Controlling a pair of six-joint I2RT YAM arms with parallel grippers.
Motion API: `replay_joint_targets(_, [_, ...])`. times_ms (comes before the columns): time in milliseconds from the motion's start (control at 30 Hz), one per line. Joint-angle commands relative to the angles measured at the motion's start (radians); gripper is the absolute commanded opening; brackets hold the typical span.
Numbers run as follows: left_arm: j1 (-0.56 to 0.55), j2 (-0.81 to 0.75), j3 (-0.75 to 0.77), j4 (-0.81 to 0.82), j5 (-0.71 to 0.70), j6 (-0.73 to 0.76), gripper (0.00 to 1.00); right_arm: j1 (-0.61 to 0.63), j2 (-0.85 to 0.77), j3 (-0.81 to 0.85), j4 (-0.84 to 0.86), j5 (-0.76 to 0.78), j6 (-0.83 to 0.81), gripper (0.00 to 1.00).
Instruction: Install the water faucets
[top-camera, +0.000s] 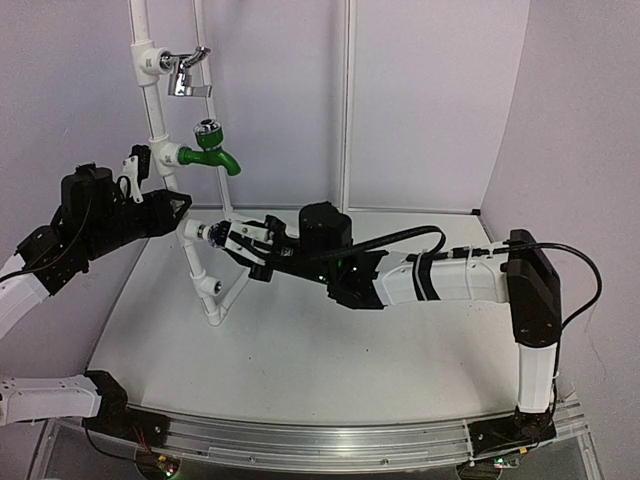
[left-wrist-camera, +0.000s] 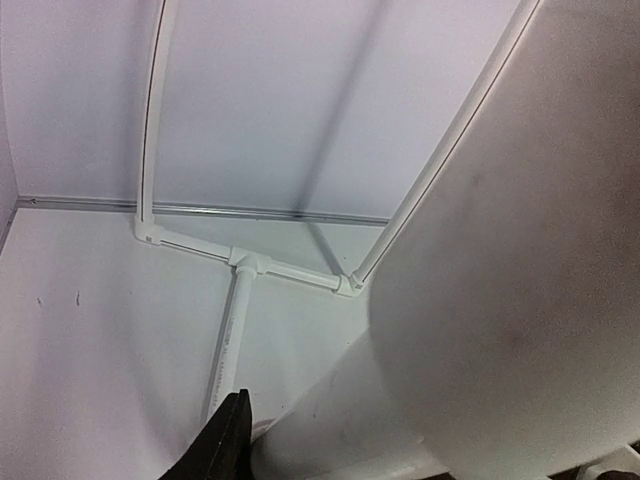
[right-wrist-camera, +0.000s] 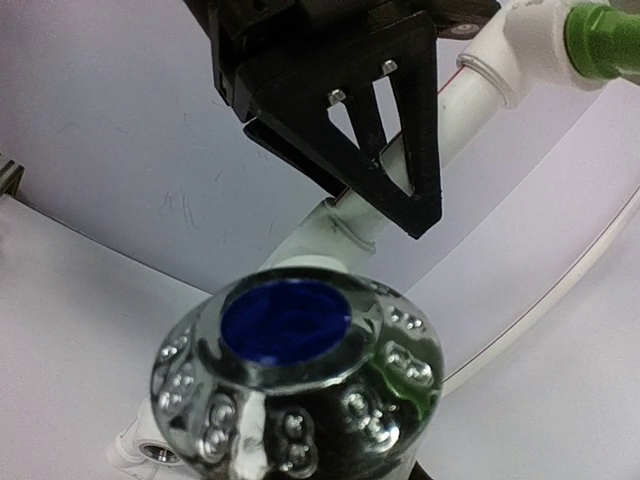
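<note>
A water faucet (top-camera: 213, 233) with a shiny chrome knob sits at a fitting low on the upright white pipe frame (top-camera: 205, 275). My right gripper (top-camera: 232, 238) is shut on it from the right. In the right wrist view the knob (right-wrist-camera: 300, 385), with a blue disc on top, fills the lower frame and hides my own fingers. My left gripper (top-camera: 165, 208) is clamped on the pipe just above the faucet. Its black fingers (right-wrist-camera: 370, 120) show around the pipe (right-wrist-camera: 340, 225) in the right wrist view. In the left wrist view one black finger (left-wrist-camera: 225, 445) lies beside the large blurred pipe (left-wrist-camera: 500, 300).
A green-bodied tap (top-camera: 212, 152) and an all-chrome lever tap (top-camera: 187, 75) are mounted higher on the frame. The green one also shows in the right wrist view (right-wrist-camera: 600, 40). An open fitting (top-camera: 215, 287) sits below the faucet. The frame's base tee (left-wrist-camera: 250, 262) lies on the table by the back wall.
</note>
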Motion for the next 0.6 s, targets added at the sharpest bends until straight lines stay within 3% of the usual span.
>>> replay_joint_targets(0, [-0.045,-0.003,-0.005,0.072,0.167,-0.21,0.0,0.006,0.009,0.089,0.08,0.079,0.271,0.0])
replay_joint_targets(567, [-0.059,-0.001,-0.013,0.092,0.168,-0.214,0.0,-0.027,0.018,0.109,0.069,0.044,0.572,0.0])
